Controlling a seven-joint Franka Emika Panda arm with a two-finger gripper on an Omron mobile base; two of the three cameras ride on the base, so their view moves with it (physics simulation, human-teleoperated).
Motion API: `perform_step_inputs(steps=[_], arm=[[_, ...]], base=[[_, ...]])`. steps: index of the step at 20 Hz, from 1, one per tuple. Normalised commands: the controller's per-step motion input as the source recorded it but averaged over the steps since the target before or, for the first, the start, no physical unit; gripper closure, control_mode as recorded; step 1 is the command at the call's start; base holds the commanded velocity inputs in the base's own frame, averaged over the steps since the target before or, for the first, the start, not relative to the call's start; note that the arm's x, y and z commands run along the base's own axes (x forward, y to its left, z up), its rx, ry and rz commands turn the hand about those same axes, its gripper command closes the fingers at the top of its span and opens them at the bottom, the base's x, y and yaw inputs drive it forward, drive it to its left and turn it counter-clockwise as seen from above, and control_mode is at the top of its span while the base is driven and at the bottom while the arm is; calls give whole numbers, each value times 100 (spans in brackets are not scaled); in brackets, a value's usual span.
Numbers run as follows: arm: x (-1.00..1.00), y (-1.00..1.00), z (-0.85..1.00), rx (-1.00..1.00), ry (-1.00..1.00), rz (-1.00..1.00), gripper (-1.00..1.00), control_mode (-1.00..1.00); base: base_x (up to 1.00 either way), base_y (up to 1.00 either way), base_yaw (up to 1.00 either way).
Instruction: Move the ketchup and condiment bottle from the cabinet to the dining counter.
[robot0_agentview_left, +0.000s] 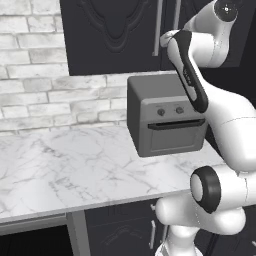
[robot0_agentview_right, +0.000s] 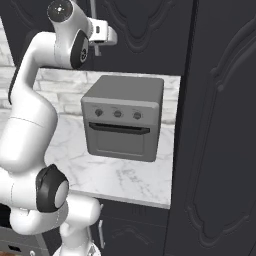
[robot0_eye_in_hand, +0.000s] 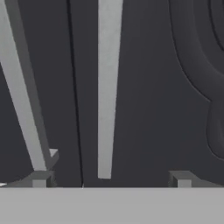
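A white robot arm reaches up to the dark wall cabinet (robot0_agentview_left: 112, 35) in a kitchen w/ a brick back wall (robot0_agentview_left: 30, 75), its gripper (robot0_eye_in_hand: 111, 179) raised to the cabinet's lower edge, right at the two silver bar handles (robot0_agentview_left: 158, 27). Seen from the hand, the gripper's two grey fingertips (robot0_eye_in_hand: 41, 179) stand wide apart, nothing between them; one handle (robot0_eye_in_hand: 107, 87) runs up the middle of the gap, a second handle (robot0_eye_in_hand: 24, 87) slants past the tip at the view's left, and the seam between the two doors lies betw. the handles. Both cabinet doors are shut, carved panels facing the hand at close range. Whether a fingertip touches a handle can't be told. From the left base cam, the hand sits at the top of the arm, just beside the handles. From the right base cam, the hand (robot0_agentview_right: 102, 35) points at the same door front (robot0_agentview_right: 140, 30), above and to the left of a grey toaster oven (robot0_agentview_right: 122, 117). The oven stands on the white veined marble counter (robot0_agentview_left: 75, 170) against the brick wall, its door closed, three knobs across its front in that view. A tall dark cupboard (robot0_agentview_right: 220, 130) fills the right side of the right base cam, next to the counter's end. Lower dark cupboard doors w/ silver handles (robot0_agentview_left: 152, 234) sit under the counter edge.
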Motion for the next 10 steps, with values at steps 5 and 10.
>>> perform_step_inputs(steps=[5, 10], arm=[[40, 0, 3, 7, 0, 0, -100, -100], [35, 1, 2, 8, -2, 0, -100, -100]], base=[[0, 0, 0], [0, 0, 0]])
